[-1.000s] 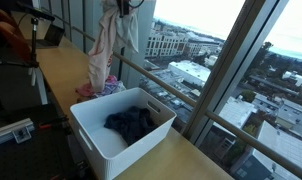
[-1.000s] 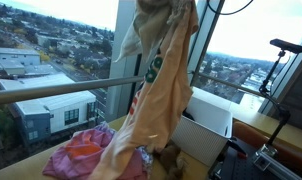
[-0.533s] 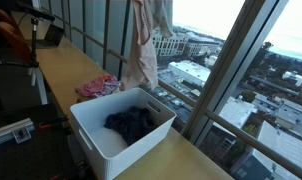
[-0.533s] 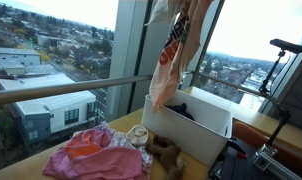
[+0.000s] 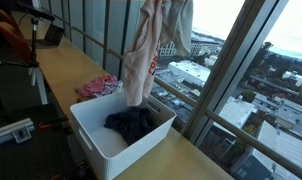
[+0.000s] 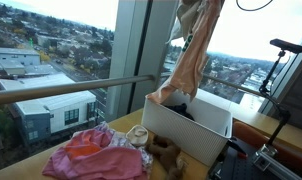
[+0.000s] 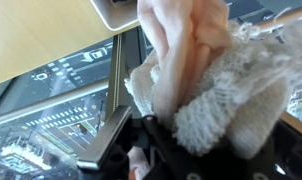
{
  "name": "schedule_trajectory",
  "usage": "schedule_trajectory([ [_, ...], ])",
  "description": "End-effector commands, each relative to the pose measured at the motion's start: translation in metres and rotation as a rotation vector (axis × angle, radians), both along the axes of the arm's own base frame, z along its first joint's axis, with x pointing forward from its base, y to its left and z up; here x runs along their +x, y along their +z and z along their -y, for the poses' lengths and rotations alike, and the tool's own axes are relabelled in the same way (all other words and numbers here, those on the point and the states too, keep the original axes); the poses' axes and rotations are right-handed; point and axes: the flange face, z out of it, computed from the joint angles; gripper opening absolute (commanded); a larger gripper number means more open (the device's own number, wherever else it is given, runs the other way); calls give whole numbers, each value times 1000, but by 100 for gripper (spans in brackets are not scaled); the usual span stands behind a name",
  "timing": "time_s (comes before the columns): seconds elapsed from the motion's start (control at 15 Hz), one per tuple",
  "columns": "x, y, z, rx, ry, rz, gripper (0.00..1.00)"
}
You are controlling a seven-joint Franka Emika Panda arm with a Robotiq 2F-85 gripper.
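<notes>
garment [image 5: 143, 60]: hangs vertical, hem down | jaws: clamped | below: bin [image 5: 95, 145]

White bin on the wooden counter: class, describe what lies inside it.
A crumpled dark blue garment lies inside the white bin. A pale cloth hangs above, its lower end near the rim. Whatever lies beneath the garment is covered and cannot be seen.
</notes>
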Motion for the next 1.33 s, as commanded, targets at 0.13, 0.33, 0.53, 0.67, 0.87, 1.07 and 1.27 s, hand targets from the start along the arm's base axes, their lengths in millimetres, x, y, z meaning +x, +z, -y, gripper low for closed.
schedule_trajectory([
  [0.13,-4,-45,8,31,-5,-59,0],
  [0.33,-6,-74,12,38,-8,-100,0],
  [0.53,-10,-101,20,52,-19,-134,0],
  [0.67,-14,-123,22,65,-26,-159,0],
  [0.87,-25,-160,25,74,-31,-210,0],
  [1.07,-35,-190,25,79,-33,-254,0],
  [1.27,-42,-213,22,74,-30,-292,0],
])
